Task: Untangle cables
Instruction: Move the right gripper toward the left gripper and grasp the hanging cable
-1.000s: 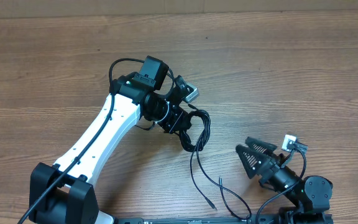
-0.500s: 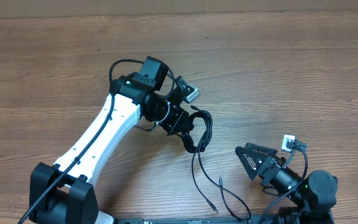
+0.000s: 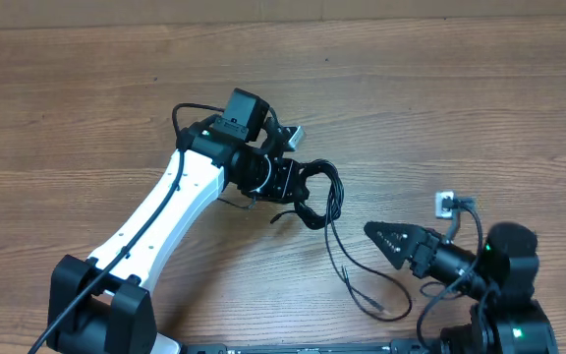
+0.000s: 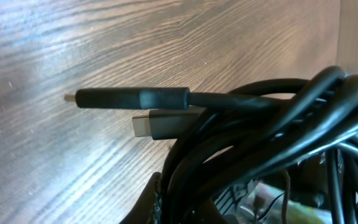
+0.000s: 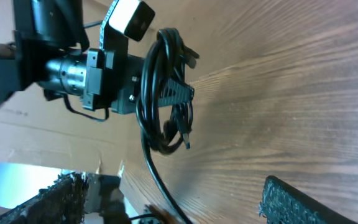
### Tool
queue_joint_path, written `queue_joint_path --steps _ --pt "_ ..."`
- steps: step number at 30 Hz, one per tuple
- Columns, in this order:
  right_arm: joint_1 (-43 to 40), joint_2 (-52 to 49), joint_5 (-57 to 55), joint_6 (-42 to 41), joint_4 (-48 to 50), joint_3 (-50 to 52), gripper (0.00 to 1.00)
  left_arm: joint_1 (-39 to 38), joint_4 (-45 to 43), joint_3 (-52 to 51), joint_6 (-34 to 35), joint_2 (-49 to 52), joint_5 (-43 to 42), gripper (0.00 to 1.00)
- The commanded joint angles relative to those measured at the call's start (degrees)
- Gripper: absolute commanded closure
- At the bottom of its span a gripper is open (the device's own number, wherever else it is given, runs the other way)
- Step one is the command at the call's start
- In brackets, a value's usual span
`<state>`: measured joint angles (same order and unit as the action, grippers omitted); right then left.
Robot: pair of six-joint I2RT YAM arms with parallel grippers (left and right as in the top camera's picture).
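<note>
Now left fingers [image 5: 178, 93], clamped on the cables [image 3: 334, 197], have turned; right fingers [image 3: 401, 241], apart, moved closer.

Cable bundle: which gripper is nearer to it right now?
Left. The left gripper is clamped on the cable bundle itself; the right gripper hangs open off to its right, beside the trailing cords, touching nothing.

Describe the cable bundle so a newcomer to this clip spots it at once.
Follow the white left arm from the lower left up to its tip near the middle of the wooden table. There the left tool clamps the cables, a coiled black bundle. Unlike the thicker wires fixed to the arms, it trails thin loose strands over the wood toward the right tool.
</note>
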<state>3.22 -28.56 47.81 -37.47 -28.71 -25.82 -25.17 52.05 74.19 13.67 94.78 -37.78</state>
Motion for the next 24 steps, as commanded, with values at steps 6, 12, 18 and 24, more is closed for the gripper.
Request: queue_joint_path --steps 6,12,18,24 --pt "5.7 -10.0 -8.2 7.8 11.9 -1.0 0.14 -6.9 0.0 -0.3 6.0 0.4 8.2 0.96" --pt "10.8 -17.2 -11.1 8.0 17.7 -1.0 0.31 -10.5 0.8 -0.3 5.1 0.4 14.4 0.95" --pt "16.5 -23.0 -16.8 8.0 17.8 -1.0 0.58 -10.8 2.1 -0.3 3.0 0.4 14.2 0.96" --pt "17.5 -24.1 -17.1 8.0 17.5 -1.0 0.96 -10.7 6.0 -0.3 -2.7 0.4 15.3 0.96"
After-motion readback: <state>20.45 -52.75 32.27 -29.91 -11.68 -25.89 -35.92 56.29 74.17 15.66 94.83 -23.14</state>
